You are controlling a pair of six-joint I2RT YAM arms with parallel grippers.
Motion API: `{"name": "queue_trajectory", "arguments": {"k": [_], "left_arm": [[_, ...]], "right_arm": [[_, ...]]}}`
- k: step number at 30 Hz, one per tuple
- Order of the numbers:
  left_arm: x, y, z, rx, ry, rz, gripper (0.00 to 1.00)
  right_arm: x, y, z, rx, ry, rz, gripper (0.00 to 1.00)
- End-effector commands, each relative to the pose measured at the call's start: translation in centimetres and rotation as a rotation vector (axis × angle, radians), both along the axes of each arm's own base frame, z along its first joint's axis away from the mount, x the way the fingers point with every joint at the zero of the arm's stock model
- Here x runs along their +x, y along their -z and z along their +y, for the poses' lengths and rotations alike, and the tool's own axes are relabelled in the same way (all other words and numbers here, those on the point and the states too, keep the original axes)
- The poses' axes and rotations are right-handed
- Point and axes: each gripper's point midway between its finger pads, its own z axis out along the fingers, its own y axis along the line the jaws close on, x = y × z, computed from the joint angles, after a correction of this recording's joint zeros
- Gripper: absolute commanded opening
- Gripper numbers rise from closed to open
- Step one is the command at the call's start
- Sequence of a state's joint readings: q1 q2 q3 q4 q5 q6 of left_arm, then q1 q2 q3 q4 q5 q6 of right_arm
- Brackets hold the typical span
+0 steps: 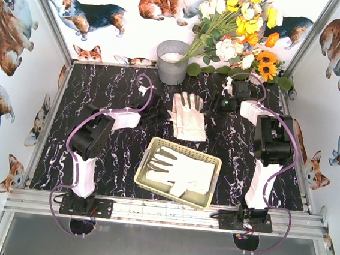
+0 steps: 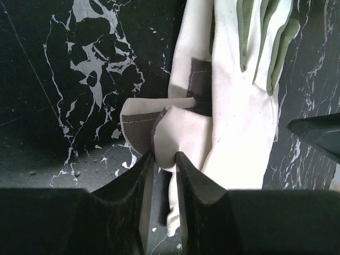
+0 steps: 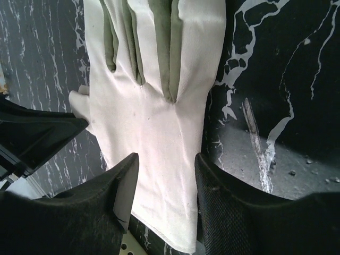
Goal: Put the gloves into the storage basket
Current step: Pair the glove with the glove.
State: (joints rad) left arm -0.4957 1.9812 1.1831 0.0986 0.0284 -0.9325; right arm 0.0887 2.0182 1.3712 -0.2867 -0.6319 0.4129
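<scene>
From above, the gloves (image 1: 188,118) piled on the bench (image 1: 107,151) overlap, so their count cannot be told. The 2 arms' jaws blur into the dark marble. The left wrist view cuts the glove tips off at its top edge, and the pinched fold's lower end disappears behind the jaws. The right wrist view crops the tips likewise.

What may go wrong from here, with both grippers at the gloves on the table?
The left gripper pinches only a small fold at the edge of a glove; the floppy fabric may slip out on lifting. The right gripper stands open astride the same pile, so the two may pull against each other.
</scene>
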Motion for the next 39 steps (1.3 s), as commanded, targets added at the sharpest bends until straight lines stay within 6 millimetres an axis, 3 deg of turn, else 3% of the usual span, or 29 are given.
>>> {"name": "queue_trajectory", "arguments": {"k": [1,10,15,17,27,35,39], "left_arm": [[0.8,-1.5,0.4,0.007,-0.007,-0.035,0.16],[1.2,-1.5,0.2,0.012,0.003,-0.036,0.09],[1.3,-1.8,0.1,0.020,0.013,-0.045,0.03],[1.5,-1.9,0.2,0.034,0.018,-0.052,0.01],[1.9,-4.1,1.8,0.106,-0.017,-0.120,0.00],[2.2,-4.6,2.6,0.127,-0.029,-0.134,0.00],[2.4,-4.0,3.1,0.133,-0.035,-0.124,0.00]], "right_arm": [[1.4,0.3,-0.4,-0.031,0.000,-0.021,0.48],[1.4,1.8,-0.2,-0.029,-0.025,0.015,0.42],[1.6,1.1,0.6,0.026,-0.042,0.008,0.18],[2.0,0.3,1.0,0.055,-0.035,-0.011,0.01],[2.5,-3.2,0.8,0.051,-0.019,-0.103,0.00],[3.3,-4.8,0.8,0.057,-0.005,-0.142,0.00],[3.4,-4.6,0.9,0.065,-0.004,-0.131,0.00]]}}
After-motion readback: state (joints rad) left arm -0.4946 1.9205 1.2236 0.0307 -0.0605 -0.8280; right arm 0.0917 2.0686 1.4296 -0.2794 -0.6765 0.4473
